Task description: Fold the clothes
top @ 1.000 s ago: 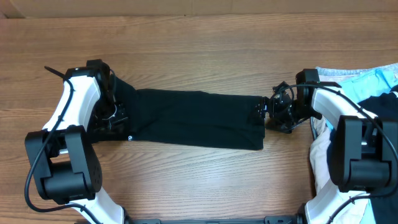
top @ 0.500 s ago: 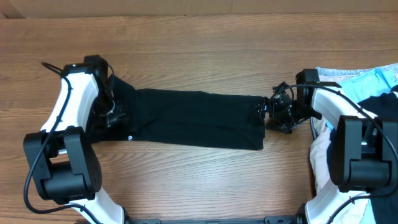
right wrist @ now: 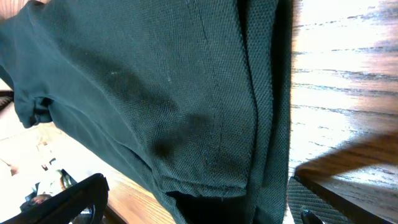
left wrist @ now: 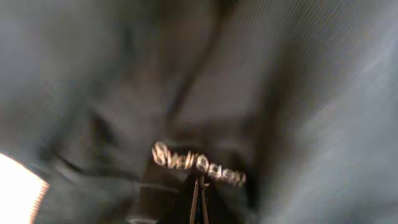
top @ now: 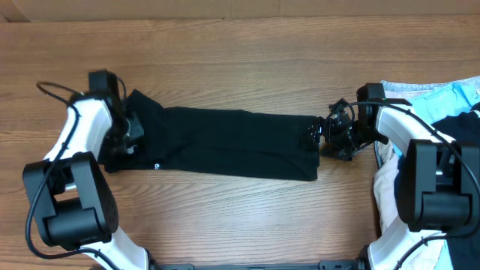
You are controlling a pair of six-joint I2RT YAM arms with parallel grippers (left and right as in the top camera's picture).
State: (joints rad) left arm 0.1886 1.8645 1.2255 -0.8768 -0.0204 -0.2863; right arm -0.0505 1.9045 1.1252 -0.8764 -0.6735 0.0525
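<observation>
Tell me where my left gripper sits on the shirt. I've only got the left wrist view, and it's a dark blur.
Observer: The left gripper is at the left end of the black T-shirt.
Operator: Describe the shirt's shape.
Observer: It's folded into one long band lying across the table.
Operator: Report the other arm.
Observer: The right gripper sits open at the band's right end.

Matt knit T-shirt (top: pixel 232 142), wood-grain table (top: pixel 225 52)

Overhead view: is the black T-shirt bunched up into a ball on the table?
No, the black T-shirt lies stretched out as a long flat band on the wooden table.
</observation>
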